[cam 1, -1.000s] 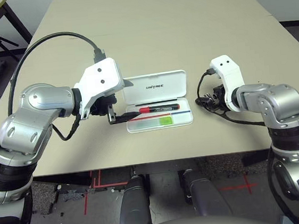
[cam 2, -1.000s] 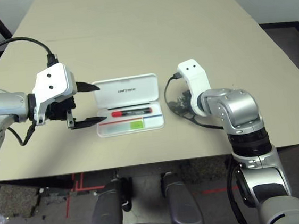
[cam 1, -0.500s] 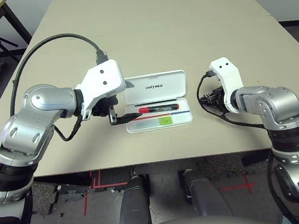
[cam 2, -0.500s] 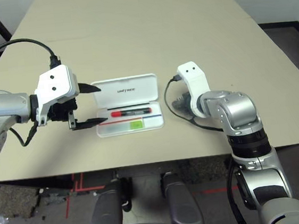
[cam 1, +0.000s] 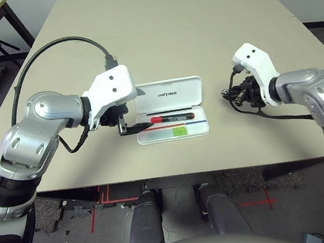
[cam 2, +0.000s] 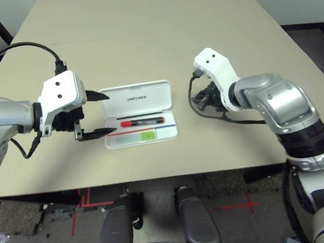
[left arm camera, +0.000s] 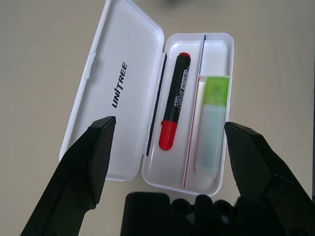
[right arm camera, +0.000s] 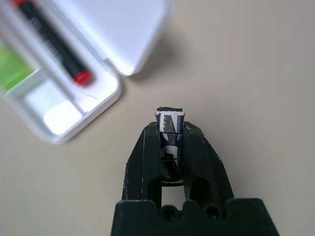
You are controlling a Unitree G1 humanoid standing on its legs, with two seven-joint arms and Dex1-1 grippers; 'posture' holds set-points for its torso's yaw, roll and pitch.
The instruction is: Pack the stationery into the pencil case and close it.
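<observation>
I'm looking at the pencil case (cam 1: 171, 110) lying open on the table (cam 1: 158, 29), and the lid reads "UNITREE" in black letters, plain in my left wrist view. The marker (left arm camera: 174, 107) lies in the tray with white print along its black barrel; I read "WHITE BOARD" there, with smaller print beside it that I can't make out. Next to it, across a thin red line, lies the stick with the green cap (left arm camera: 211, 124), blurred at this range, so any marking on it is lost to me. My left pincer (cam 1: 130, 110) is spread wide at the case's short end, one finger level with the lid, the other level with the tray, touching neither as far as I can tell. My right pincer (right arm camera: 169, 129) is off the other short end of the case, clear of it, above bare table, fingers pressed together on a small silver-black piece (right arm camera: 169, 120). Only the piece's top pokes out past the fingertips; the rest shows in the gap between them. From the head camera the right fingertips show below the white wrist housing, beside a loop of black cable (cam 1: 253, 113).
</observation>
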